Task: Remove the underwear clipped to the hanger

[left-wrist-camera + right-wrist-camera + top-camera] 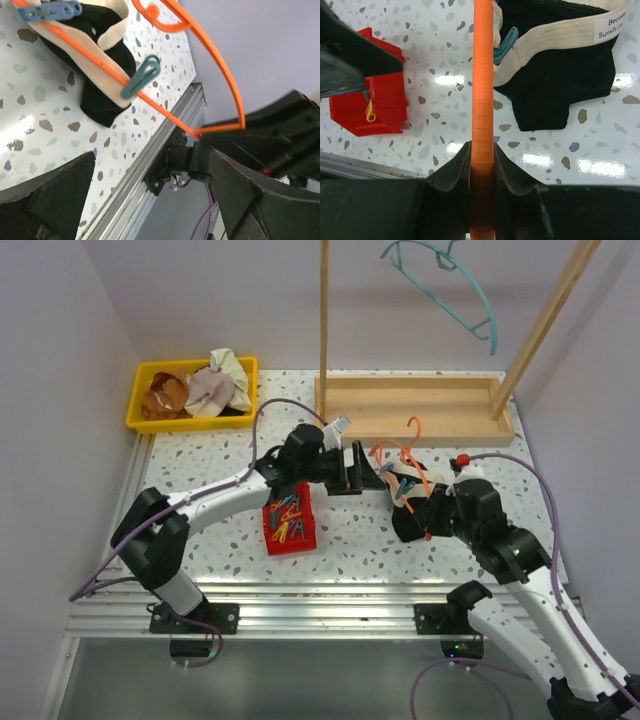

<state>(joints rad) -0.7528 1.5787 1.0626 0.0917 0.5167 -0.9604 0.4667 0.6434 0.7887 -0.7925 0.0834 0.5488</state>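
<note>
The black underwear [102, 65], with a cream waistband, hangs over the speckled table [30, 100]. A teal clip [141, 76] and a blue clip [49, 10] pin it to the orange hanger [220, 75]. My right gripper [482, 150] is shut on the orange hanger [482, 90], with the black underwear [560, 80] just beyond to the right. My left gripper [150, 200] stands wide open, holding nothing, just left of the hanger [400, 455]. From above, my left gripper [365, 472] and right gripper [418, 502] flank the garment [405, 487].
A red box [290, 522] of coloured clips sits under my left forearm. A yellow bin [140, 375] at the back left holds a rust-brown garment [165, 395] and pale cloths. A wooden rack base [415, 408] stands behind, with a teal hanger [450, 285] above.
</note>
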